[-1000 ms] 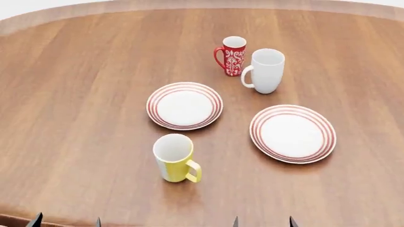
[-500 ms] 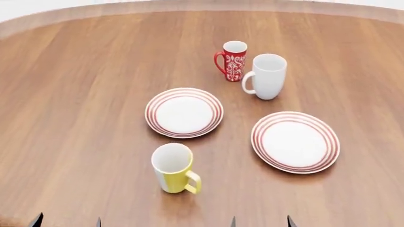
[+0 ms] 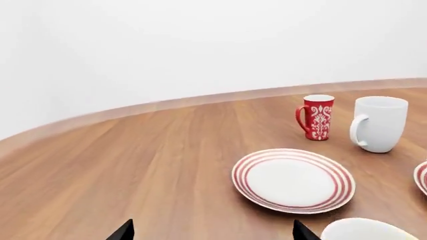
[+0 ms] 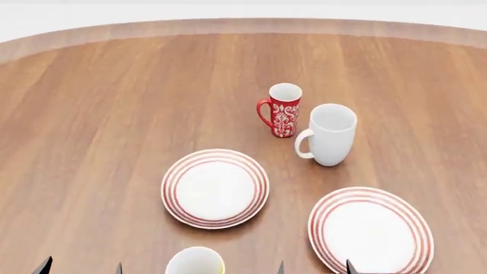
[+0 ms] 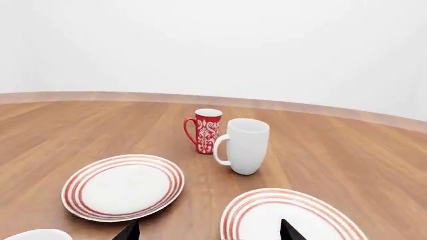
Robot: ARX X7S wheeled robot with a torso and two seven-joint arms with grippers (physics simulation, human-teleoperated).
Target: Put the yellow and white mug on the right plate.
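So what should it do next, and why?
Probably reach the left gripper down to the yellow mug. The mug sits at the near table edge, untouched, and the right plate is bare. Both grippers look open.

Table point(image 4: 99, 103): one, round, brown wood.

Mugs: three in all.
- One yellow and white mug point(image 4: 195, 262), at 6 o'clock on the table in the head view, only its rim showing.
- One red patterned mug point(image 4: 282, 109), toward 12 o'clock.
- One plain white mug point(image 4: 329, 134), just beside the red one, at its 4 o'clock.

Plates: two, both white with red rings.
- One right plate point(image 4: 370, 231), at 4 o'clock.
- One left plate point(image 4: 215, 188), near centre.
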